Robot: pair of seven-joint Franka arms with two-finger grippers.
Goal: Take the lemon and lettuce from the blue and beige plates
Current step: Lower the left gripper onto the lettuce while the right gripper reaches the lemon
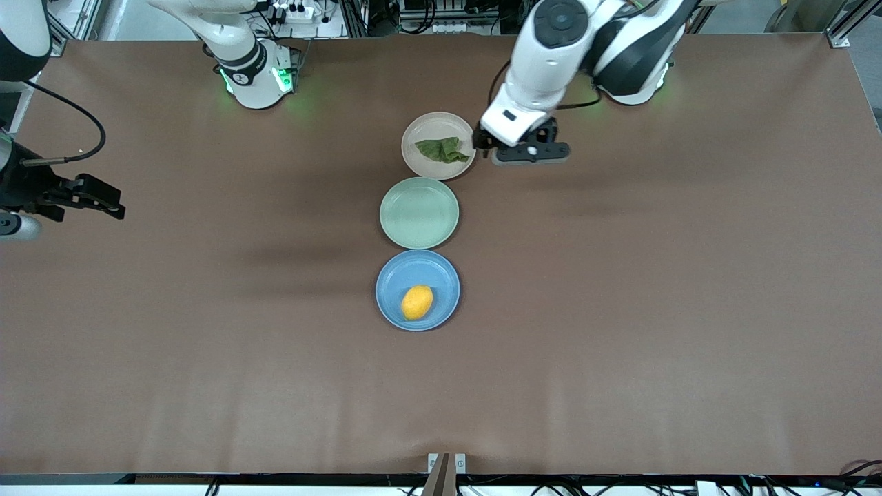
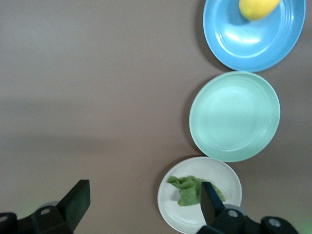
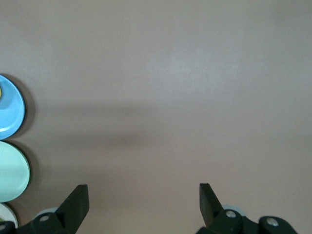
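Note:
The lettuce lies on the beige plate, the plate nearest the robots' bases. The lemon lies on the blue plate, the plate nearest the front camera. My left gripper is open and empty, over the table just beside the beige plate toward the left arm's end. In the left wrist view one finger overlaps the lettuce on the beige plate; the lemon and blue plate show too. My right gripper waits open at the right arm's end.
An empty pale green plate sits between the beige and blue plates; it also shows in the left wrist view. The right wrist view catches the edges of the blue plate and green plate. Brown table all around.

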